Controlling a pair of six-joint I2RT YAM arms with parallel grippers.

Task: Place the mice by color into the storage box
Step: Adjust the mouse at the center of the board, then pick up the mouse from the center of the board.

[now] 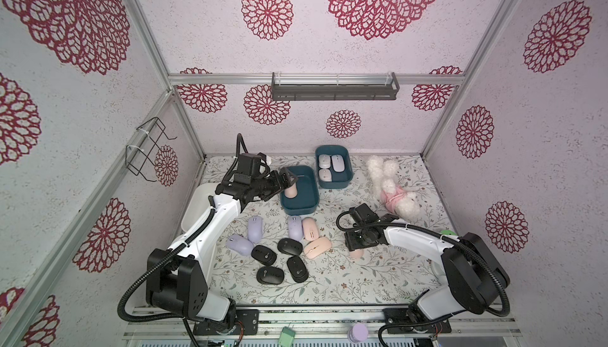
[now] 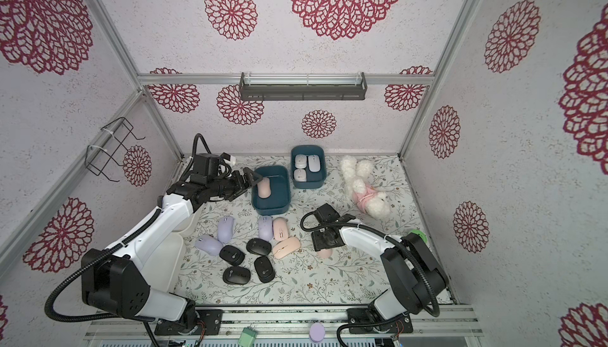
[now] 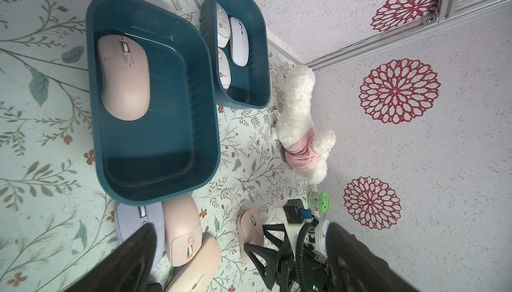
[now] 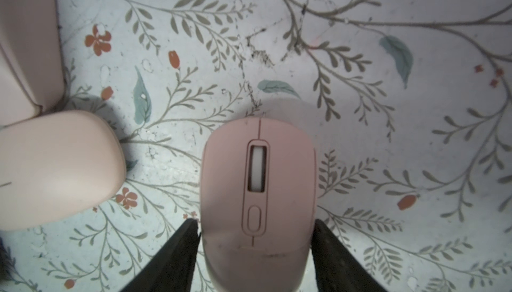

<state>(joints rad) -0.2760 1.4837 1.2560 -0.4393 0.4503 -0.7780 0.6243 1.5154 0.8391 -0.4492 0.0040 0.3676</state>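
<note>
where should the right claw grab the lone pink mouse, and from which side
Across its two long sides, near the rear, coming straight down from above: the pink mouse lies flat, wheel up, narrowest side to side, with bare mat both sides. The right claw straddles it so.

- Walls (image 1: 296,49) round me: pale textured paper w/ big crimson lace-flower medallions, back + both sides.
- Alu frame bars (image 1: 230,79) at corners & across the back.
- Dark grey shelf rail (image 1: 334,90) hangs on back bar.
- Black wire rack (image 1: 148,149), white ties, on post to my left.
- Tabletop (image 1: 362,279): pale cloth, leafy sprigs, sm. red flowers.
- Light even, shadows soft.
</note>
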